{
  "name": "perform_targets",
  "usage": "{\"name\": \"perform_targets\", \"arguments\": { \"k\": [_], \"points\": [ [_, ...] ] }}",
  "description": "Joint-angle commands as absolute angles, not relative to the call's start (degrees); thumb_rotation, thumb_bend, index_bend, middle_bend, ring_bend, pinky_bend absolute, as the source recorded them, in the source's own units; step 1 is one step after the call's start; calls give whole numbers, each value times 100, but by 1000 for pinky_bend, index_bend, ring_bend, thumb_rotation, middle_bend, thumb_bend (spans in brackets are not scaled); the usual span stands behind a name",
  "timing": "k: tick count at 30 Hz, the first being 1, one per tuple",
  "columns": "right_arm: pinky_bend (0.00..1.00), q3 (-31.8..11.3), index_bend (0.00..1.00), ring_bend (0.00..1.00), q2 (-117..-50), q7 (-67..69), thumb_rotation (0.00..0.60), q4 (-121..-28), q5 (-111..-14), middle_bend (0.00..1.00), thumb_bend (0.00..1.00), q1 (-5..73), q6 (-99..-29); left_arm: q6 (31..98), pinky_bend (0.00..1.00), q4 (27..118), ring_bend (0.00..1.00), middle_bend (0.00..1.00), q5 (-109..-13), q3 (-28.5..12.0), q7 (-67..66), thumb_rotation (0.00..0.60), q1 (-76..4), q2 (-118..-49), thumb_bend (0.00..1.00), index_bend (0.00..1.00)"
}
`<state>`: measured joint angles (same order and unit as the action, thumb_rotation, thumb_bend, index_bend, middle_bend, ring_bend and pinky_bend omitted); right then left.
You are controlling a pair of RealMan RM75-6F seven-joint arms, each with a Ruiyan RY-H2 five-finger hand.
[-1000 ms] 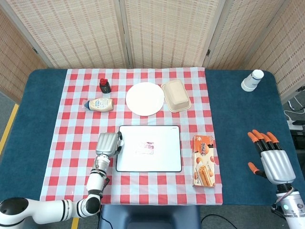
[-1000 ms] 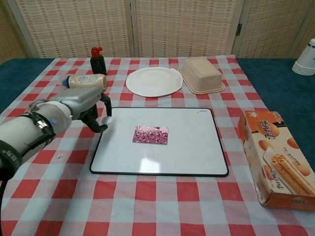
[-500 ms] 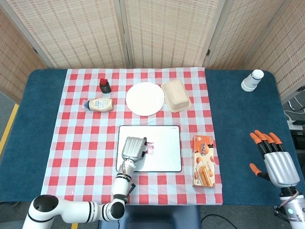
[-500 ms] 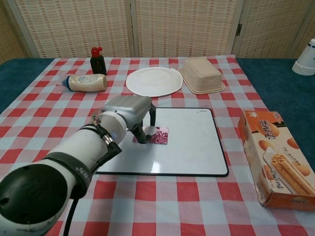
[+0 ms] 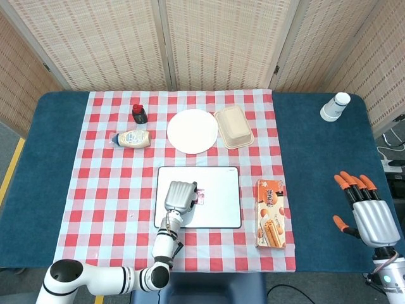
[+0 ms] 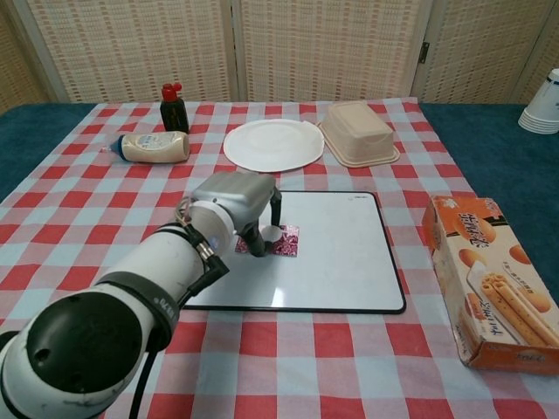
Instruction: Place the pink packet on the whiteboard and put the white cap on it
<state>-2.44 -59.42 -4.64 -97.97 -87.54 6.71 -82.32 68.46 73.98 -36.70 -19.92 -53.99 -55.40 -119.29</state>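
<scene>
On the counter [image 5: 316,183], the whiteboard [image 6: 332,262] already carries the pink packet [image 6: 284,240], lying flat with its long axis left to right. The left hand [image 6: 236,205] hangs directly above the packet's middle, fingers [image 6: 276,209] curled downward and pinching the white cap [image 6: 272,233] just over the wrapper, so the release is straight down. The right hand [image 5: 367,212] is well apart, fingers spread and empty. Against half a second ago, the left hand has edged slightly rightward over the packet.
</scene>
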Motion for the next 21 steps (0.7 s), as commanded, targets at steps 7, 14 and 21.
{"name": "perform_targets", "arguments": {
  "k": [7, 14, 21],
  "points": [
    [87, -266, 85, 0, -5937, -429, 600, -9805, -8725, 26, 217, 666, -8241, 6847, 1000, 7357, 1000, 1000, -3713, -2025, -5446, 600, -5593, -11989, 351, 463],
    [87, -269, 85, 0, -5931, -417, 600, -9804, -8724, 26, 218, 670, -8228, 6795, 1000, 7311, 1000, 1000, -3658, -2055, -5454, 600, -5578, -11976, 346, 368],
    [87, -284, 85, 0, -5936, -414, 600, -9793, -8696, 26, 217, 671, -8222, 6826, 1000, 7388, 1000, 1000, -3694, -2050, -5422, 600, -5528, -11899, 334, 287]
  ]
}}
